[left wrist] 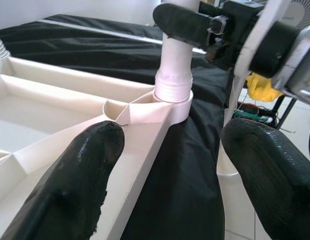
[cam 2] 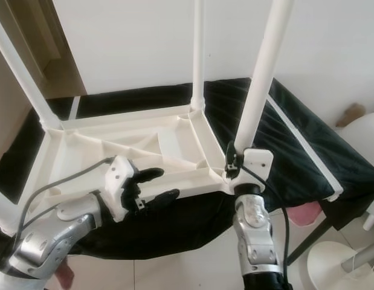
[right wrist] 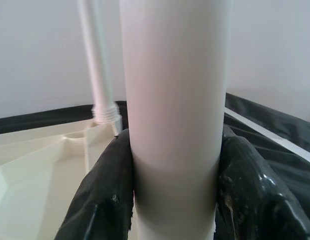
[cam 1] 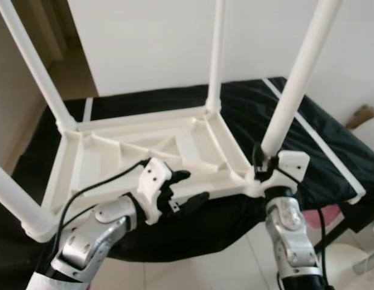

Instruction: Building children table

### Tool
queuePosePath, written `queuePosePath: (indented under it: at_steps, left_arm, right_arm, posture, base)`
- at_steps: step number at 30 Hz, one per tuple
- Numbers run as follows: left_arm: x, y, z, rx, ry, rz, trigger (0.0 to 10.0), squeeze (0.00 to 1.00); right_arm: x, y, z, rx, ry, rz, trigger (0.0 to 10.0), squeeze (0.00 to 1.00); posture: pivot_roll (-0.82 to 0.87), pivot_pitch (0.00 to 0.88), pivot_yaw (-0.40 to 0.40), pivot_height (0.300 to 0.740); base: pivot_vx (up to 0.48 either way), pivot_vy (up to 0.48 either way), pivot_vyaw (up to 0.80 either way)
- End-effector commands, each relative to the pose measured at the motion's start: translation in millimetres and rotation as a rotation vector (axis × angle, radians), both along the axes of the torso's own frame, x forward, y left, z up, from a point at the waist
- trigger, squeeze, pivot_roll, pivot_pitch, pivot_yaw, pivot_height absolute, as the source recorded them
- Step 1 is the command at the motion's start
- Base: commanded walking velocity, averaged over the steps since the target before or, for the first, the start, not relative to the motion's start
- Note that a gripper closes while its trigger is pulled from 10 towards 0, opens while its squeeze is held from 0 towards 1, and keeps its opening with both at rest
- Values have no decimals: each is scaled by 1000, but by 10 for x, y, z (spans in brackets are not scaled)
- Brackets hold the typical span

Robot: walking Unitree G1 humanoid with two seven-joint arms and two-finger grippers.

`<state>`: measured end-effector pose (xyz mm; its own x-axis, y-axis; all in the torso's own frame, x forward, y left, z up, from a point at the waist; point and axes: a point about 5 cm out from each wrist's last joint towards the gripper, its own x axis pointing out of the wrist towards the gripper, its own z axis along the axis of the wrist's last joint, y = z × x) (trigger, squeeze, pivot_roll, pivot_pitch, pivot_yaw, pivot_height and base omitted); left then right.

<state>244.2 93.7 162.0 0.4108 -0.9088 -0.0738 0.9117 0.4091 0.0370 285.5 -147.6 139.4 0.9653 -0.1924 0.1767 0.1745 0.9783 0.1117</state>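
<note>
Screwing the near right leg (cam 2: 259, 90) home calls for the right gripper (cam 2: 235, 162), fingers pinching it, while the left gripper (cam 1: 185, 188), fingers spread, hovers by the upturned tabletop (cam 1: 114, 151).

A plain white wall (cam 1: 150, 42) stands ahead of me, bright with daylight. Below it a black cloth with white stripes (cam 1: 332, 151) covers a low surface. Pale floor tiles (cam 2: 193, 272) run under its near edge, and a wooden door frame (cam 2: 54, 54) rises at my left.
</note>
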Motion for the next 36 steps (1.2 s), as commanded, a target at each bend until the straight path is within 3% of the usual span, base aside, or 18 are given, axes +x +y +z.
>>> queuePosePath:
  at_steps: [1,7,8,11,12,18,23,26,27,34,36]
  left_arm:
    - [-23,-36,23,6,-3,-99,10000,0]
    - [-13,-50,24,6,-7,-97,10000,0]
    - [-10,-54,27,5,-8,-96,10000,0]
    - [-9,-60,28,3,-9,-95,10000,0]
    - [-8,-61,28,3,-9,-95,10000,0]
    - [-22,-88,26,-7,-8,-97,10000,0]
    - [-22,-110,25,-11,-10,-99,10000,0]
    - [-22,-113,25,-12,-10,-99,10000,0]
    - [-24,-127,25,-12,-11,-102,10000,0]
    - [-7,-161,15,-9,-13,-103,10000,0]
    - [-2,-199,-25,15,-18,-101,10000,0]
  right_arm:
    - [-31,26,-341,81,176,-28,10000,0]
    - [-14,68,-271,74,120,6,10000,0]
    - [-13,78,-252,76,107,8,10000,251]
    - [-10,88,-238,82,100,10,10000,251]
    - [-8,91,-235,83,99,9,10000,1000]
    - [30,-6,-80,93,11,70,10000,1000]
    - [99,-195,-66,68,13,180,10000,1000]
    - [108,-213,-68,65,16,193,10000,1000]
    - [167,-289,-59,14,23,276,10000,0]
    - [266,-374,-46,-76,44,410,10000,0]
    - [312,-353,-26,-135,56,515,10000,0]
  posture:
    - [21,0,37,740]
    - [25,0,30,740]
    - [25,0,31,740]
    - [25,0,29,740]
    - [25,0,29,740]
    - [21,0,28,740]
    - [15,0,27,740]
    - [15,0,27,740]
    - [12,0,28,740]
    - [5,0,32,740]
    - [3,0,31,740]
  base:
    - [0,0,0]
    - [0,0,0]
    - [0,0,0]
    - [0,0,0]
    - [0,0,0]
    - [0,0,0]
    - [0,0,0]
    - [0,0,0]
    - [0,0,0]
    - [0,0,0]
    - [0,0,0]
